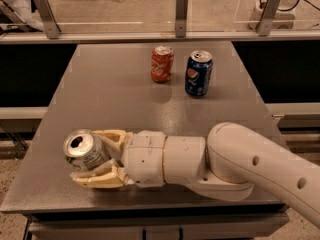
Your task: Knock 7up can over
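Observation:
The 7up can (81,150), silver-white with green markings and a silver top, is at the front left of the grey table (115,94). It leans over, its open top facing up and to the left. My gripper (88,156) reaches in from the right, low over the table. Its two tan fingers (100,176) lie on either side of the can and close on its body. The lower half of the can is hidden between the fingers.
A red-orange can (162,63) and a dark blue Pepsi can (198,73) stand upright side by side at the back of the table. A rail with metal posts (181,6) runs behind the table. The table's front edge is just below my arm.

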